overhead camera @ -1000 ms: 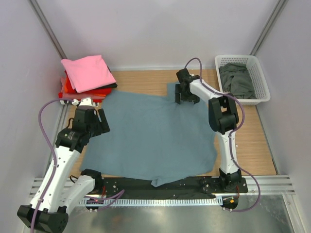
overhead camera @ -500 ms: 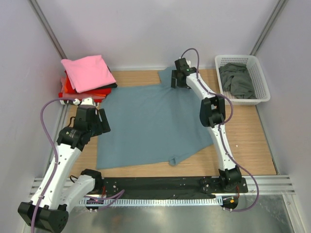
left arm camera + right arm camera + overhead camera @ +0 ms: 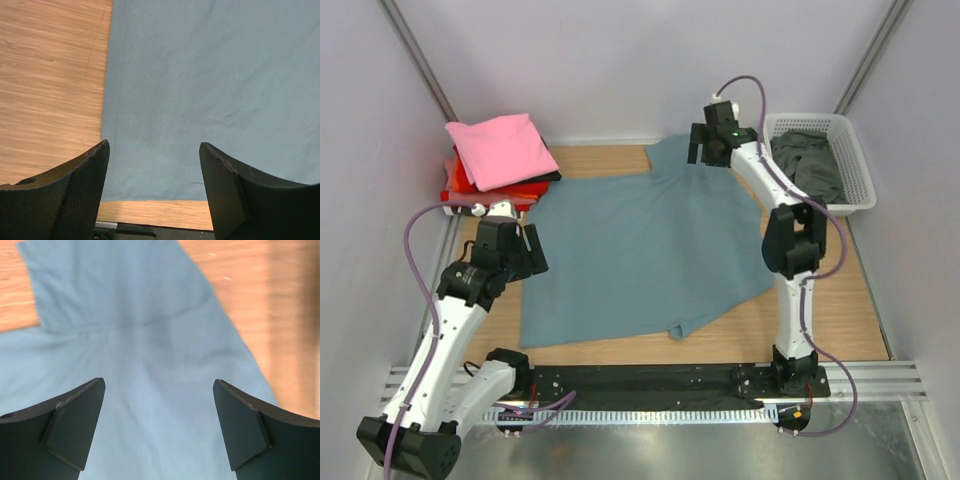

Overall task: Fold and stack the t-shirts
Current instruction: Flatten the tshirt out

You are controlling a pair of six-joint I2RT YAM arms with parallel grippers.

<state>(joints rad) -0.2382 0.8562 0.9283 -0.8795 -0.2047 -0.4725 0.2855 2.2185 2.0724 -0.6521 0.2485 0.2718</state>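
Slate-blue t-shirt (image 3: 640,250) lies spread across the tabletop (image 3: 820,300); left hand (image 3: 152,150) and right hand (image 3: 159,385) hover released, empty. We should pinch matching edges cleanly, lift together, fold without dragging wrinkles.

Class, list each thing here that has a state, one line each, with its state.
slate-blue t-shirt: unfolded, spread flat.
pink t-shirt: folded, lying on top.
red t-shirt: folded, below the pink one.
grey-green t-shirt: crumpled in the basket.
left hand: open, empty.
right hand: open, empty.
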